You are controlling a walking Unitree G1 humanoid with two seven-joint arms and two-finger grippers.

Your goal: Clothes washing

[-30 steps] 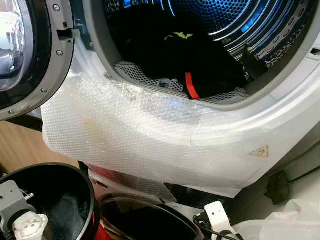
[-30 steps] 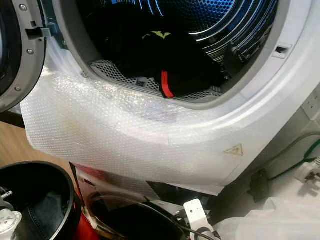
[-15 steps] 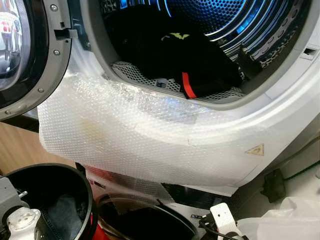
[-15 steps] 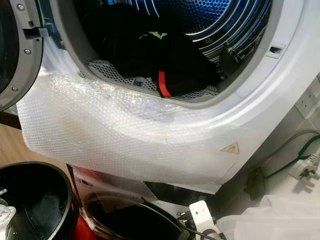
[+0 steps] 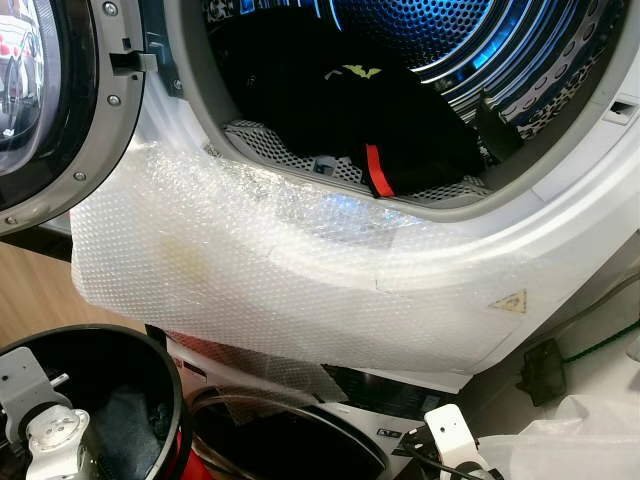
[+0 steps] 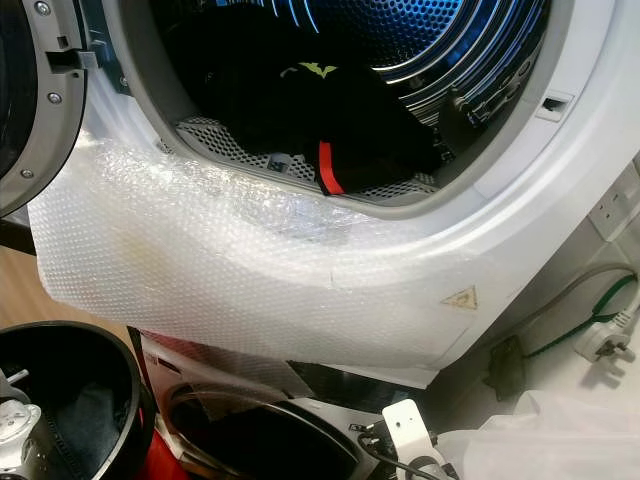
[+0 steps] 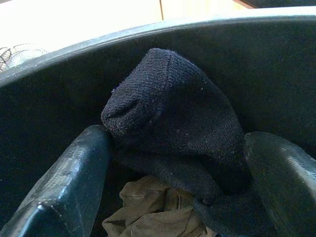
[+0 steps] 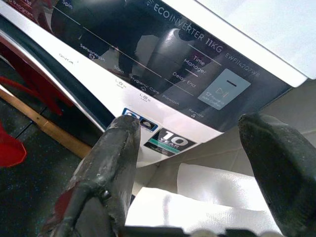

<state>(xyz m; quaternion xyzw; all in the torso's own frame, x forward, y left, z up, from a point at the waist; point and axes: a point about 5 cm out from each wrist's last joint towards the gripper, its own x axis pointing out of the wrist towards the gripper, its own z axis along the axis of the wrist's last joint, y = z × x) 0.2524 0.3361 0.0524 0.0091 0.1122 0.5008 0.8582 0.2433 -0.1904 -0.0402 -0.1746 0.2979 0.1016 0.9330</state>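
Observation:
The dryer drum (image 5: 480, 50) stands open, lit blue, with a pile of black clothes (image 5: 340, 110) inside that shows a red stripe and a yellow-green logo. A black laundry basket (image 5: 150, 360) sits at the lower left, and my left wrist (image 5: 50, 435) reaches into it. Inside the basket, my left gripper (image 7: 177, 187) is open, one finger on each side of a dark knitted sock (image 7: 173, 113). An olive cloth (image 7: 153, 212) lies under the sock. My right gripper (image 8: 197, 168) is open and holds nothing, low in front of the washer's control panel (image 8: 163, 54).
Bubble wrap (image 5: 280, 270) covers the dryer's front below the opening. The dryer door (image 5: 50, 110) hangs open at the left. A second washer's round door (image 5: 290, 440) sits below. A white plastic bag (image 5: 580, 440) and cables with a plug (image 6: 600, 335) lie at the right.
The head view has shifted slightly, so the dryer sits a little differently in frame. My left wrist stays in the basket and the clothes in the drum have not moved.

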